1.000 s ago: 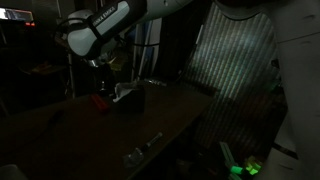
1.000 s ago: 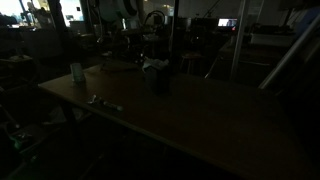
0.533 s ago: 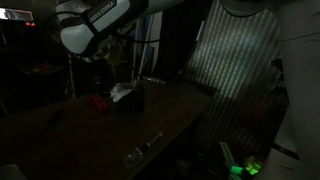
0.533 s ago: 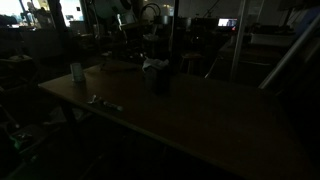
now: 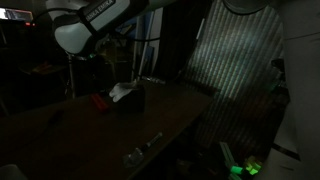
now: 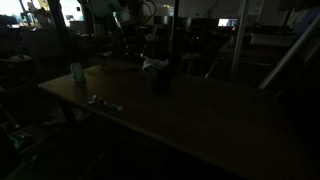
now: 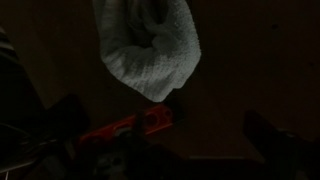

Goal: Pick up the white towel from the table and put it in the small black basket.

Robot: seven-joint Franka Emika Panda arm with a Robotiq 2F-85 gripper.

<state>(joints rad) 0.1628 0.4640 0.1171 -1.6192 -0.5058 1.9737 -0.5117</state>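
Note:
The scene is very dark. The white towel point(image 5: 122, 91) sits bunched in the top of the small black basket point(image 5: 132, 101) on the table point(image 5: 90, 135); both also show in an exterior view, the towel point(image 6: 154, 66) on the basket point(image 6: 158, 80). In the wrist view the towel point(image 7: 148, 45) lies below the camera, apart from my gripper point(image 7: 170, 140). The gripper's dark fingers point(image 7: 268, 140) stand wide apart with nothing between them, so it is open. The arm point(image 5: 92, 28) hangs above and to the left of the basket.
A small red object point(image 5: 100, 100) lies right beside the basket, also seen in the wrist view point(image 7: 125, 130). A pale cup point(image 6: 77, 72) and small metal bits point(image 6: 102, 101) sit toward one table end. A striped panel point(image 5: 235, 55) stands past the table edge.
The arm has risen up and away from the basket. The towel stayed behind in the basket.

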